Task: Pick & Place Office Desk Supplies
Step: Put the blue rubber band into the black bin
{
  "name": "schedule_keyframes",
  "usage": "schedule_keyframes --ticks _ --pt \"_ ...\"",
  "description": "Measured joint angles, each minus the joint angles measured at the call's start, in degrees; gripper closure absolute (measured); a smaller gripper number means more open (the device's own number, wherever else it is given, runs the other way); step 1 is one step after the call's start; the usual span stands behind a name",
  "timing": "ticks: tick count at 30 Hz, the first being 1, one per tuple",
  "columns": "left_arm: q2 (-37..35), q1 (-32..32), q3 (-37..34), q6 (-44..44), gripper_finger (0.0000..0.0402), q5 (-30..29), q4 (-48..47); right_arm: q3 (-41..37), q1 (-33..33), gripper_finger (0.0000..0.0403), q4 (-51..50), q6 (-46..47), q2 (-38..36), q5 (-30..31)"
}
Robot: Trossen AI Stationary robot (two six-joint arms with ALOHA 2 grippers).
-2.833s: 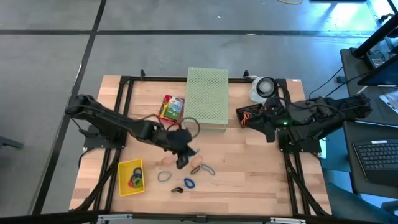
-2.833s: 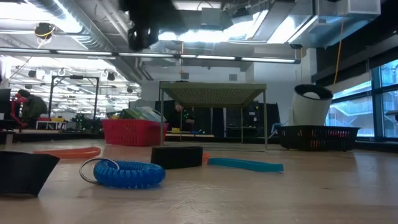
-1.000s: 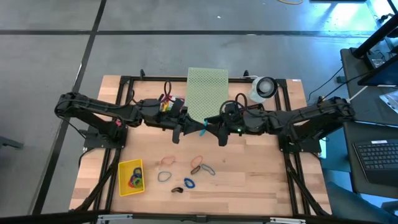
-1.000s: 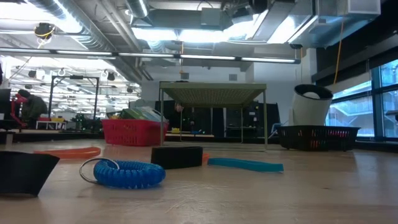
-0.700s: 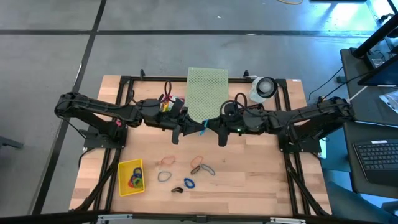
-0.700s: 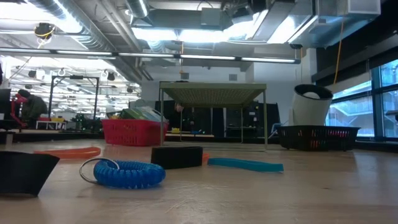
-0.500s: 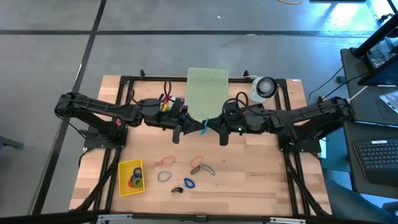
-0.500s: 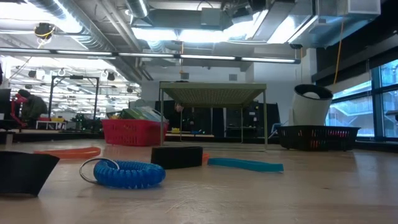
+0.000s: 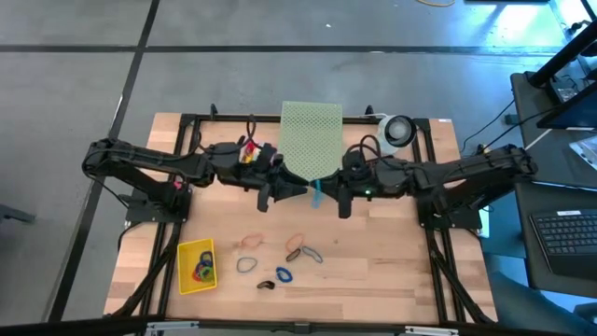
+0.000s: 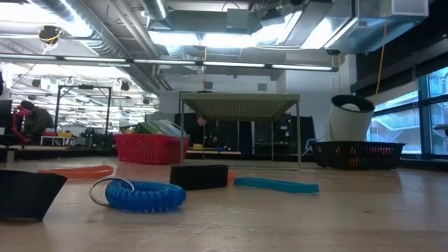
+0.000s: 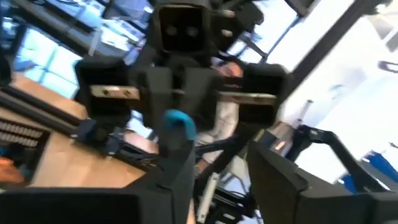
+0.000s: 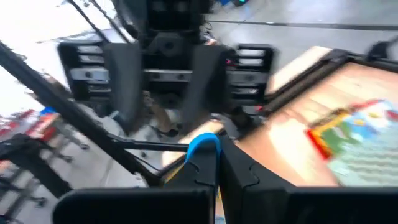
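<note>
1. The whole table (image 9: 373,252) and both arms are seen from straight above in the high view.
2. In the low view, the scene is taken level from the tabletop (image 10: 280,224), facing the room behind; a blue coil (image 10: 140,195) lies close to the lens and is also seen from above (image 9: 283,275).
3. From the left wrist, the right gripper (image 11: 180,121) is faced at close range.
4. From the right wrist, the left gripper (image 12: 171,87) is faced likewise; a blue band (image 12: 203,143) is shared by both wrist views (image 11: 179,119).
</note>
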Motion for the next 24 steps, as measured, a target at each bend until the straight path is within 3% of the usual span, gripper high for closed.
schedule_keyframes --ticks 8,14,19,24 --pt "0.0 0.0 0.0 0.0 0.0222 3.7 0.8 0.0 -2.7 0.0402 -16.1 0.2 -8.7 1.2" --pt "1.8 -2.0 0.0 1.1 0.0235 8.0 -0.5 0.0 -5.8 0.0402 -39.2 4.6 -13.1 0.9" --pt "3.4 -3.3 0.0 2.3 0.0253 10.3 -9.6 -0.1 -8.3 0.0403 -56.9 7.1 -13.7 0.7" --pt "4.4 -3.6 0.0 4.6 0.026 10.3 -15.1 -3.6 -12.6 0.0403 -61.3 6.5 -14.1 -1.7"
